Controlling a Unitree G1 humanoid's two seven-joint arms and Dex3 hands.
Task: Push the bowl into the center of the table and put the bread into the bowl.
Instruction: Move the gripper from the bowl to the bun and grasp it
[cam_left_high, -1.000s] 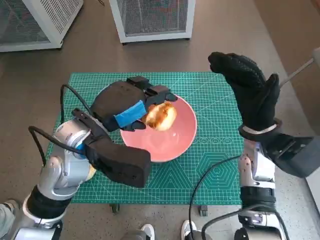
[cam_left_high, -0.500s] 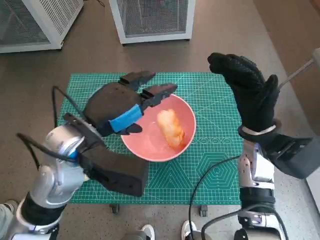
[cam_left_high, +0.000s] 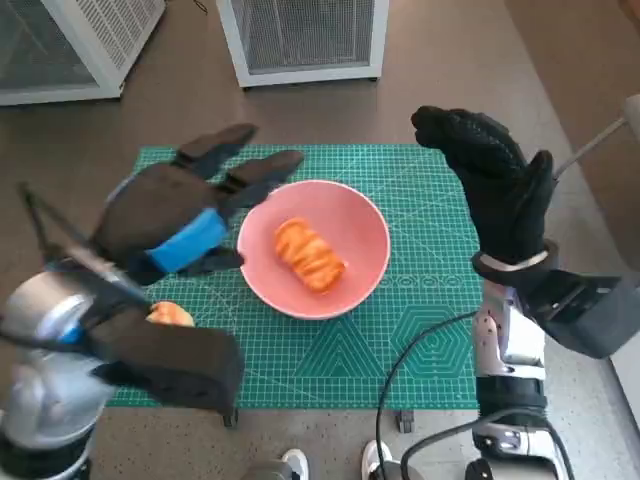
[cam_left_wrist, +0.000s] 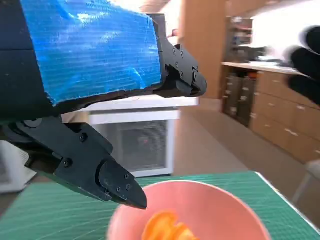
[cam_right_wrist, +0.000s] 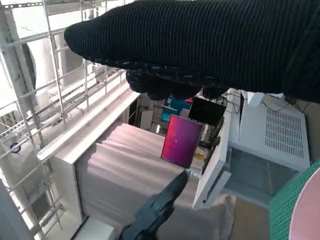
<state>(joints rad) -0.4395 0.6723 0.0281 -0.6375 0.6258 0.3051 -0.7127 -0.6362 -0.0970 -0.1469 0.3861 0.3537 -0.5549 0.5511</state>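
A pink bowl (cam_left_high: 345, 215) sits near the middle of the green mat (cam_left_high: 430, 330), and the striped orange bread (cam_left_high: 310, 254) lies inside it. My left hand (cam_left_high: 185, 212) hovers just left of the bowl with its fingers spread and nothing in them. In the left wrist view its blue-taped back (cam_left_wrist: 95, 45) and black fingers (cam_left_wrist: 100, 172) hang above the bowl (cam_left_wrist: 220, 210) and the bread (cam_left_wrist: 165, 229). My right hand (cam_left_high: 490, 185) is raised over the mat's right side and holds nothing. The right wrist view shows the glove (cam_right_wrist: 200, 45) and a sliver of the bowl's rim (cam_right_wrist: 306, 220).
A small orange item (cam_left_high: 170, 315) lies on the mat beside my left forearm. Two white mesh cabinets (cam_left_high: 305, 35) (cam_left_high: 70, 40) stand on the floor behind the table. A black cable (cam_left_high: 415, 345) crosses the mat's front right. Feet (cam_left_high: 295, 462) show below the front edge.
My left hand has let go of the bread, which now lies in the bowl, and has drawn back to the left. The orange item by the forearm has come into sight.
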